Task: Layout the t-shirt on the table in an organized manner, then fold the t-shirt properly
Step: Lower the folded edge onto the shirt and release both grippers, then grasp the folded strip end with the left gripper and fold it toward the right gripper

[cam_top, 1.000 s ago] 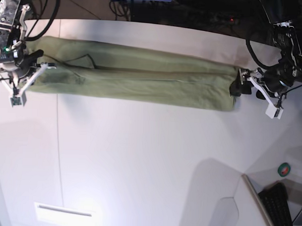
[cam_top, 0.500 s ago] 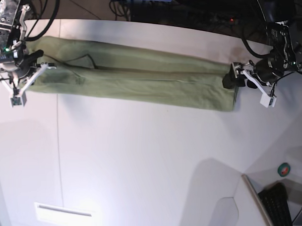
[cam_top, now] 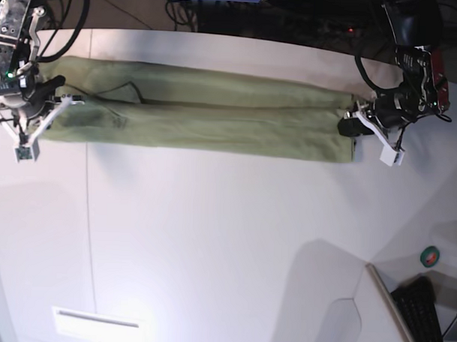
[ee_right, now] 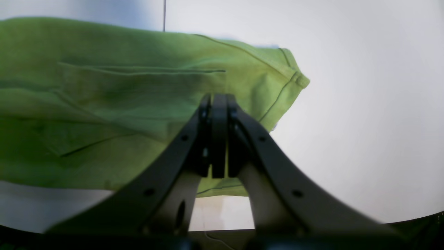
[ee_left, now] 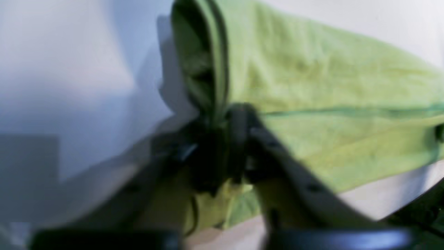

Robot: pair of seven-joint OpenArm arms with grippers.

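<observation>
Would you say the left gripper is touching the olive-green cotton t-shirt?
Touching. The left wrist view shows the left gripper pinched on the end edge of the olive-green cotton t-shirt, the fabric bunching between its jaws, though blurred.

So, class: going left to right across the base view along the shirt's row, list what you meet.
Right pincer → t-shirt → left pincer → bare table.

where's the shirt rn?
In the base view the shirt lies as a long narrow band across the far part of the table, stretched between the right gripper and the left gripper.
</observation>
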